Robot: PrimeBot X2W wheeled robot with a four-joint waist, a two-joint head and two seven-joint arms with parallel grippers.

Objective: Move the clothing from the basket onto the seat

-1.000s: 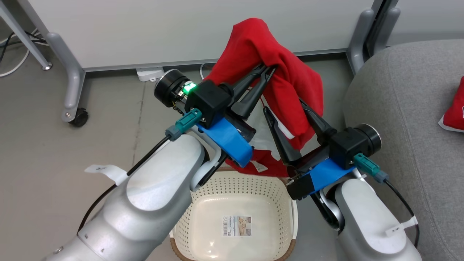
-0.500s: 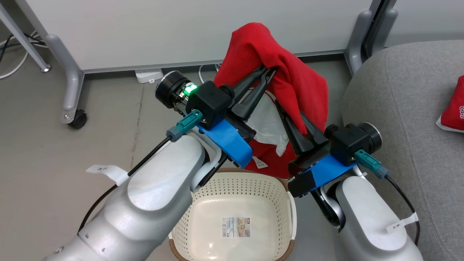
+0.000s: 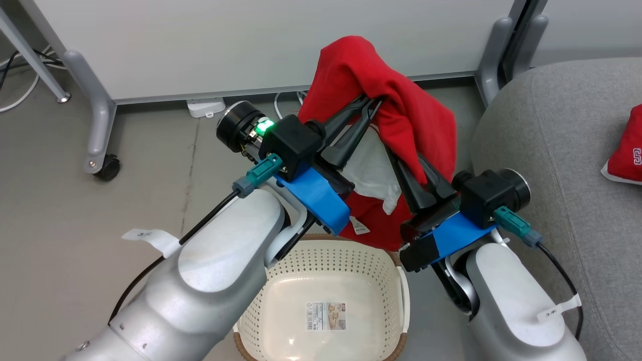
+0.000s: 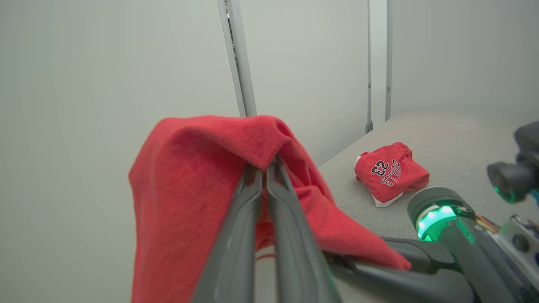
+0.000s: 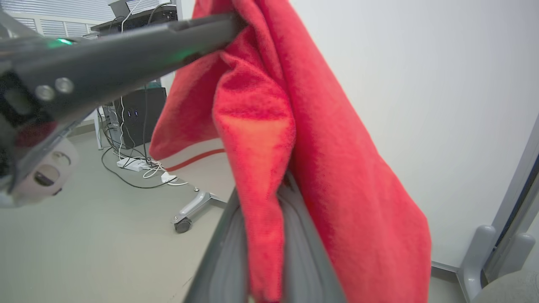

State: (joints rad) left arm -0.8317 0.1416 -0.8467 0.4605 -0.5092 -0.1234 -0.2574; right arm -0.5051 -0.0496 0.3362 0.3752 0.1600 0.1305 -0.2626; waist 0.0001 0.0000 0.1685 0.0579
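Head view: clothing [image 3: 411,115] outside basket [image 3: 321,260]

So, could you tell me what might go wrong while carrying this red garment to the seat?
The red garment hangs low by the far rim of the basket and could snag it. The left gripper and right gripper each pinch only a fold; if the arms diverge, one may slip short of the seat.

Rectangular cream plastic basket [image 3: 386,281] stands on the floor [image 3: 75,215], left of the grey fabric seat [image 3: 562,150]. A red cloth garment [image 3: 411,115] hangs above its far rim; a second red garment [image 3: 624,155] lies on the seat.
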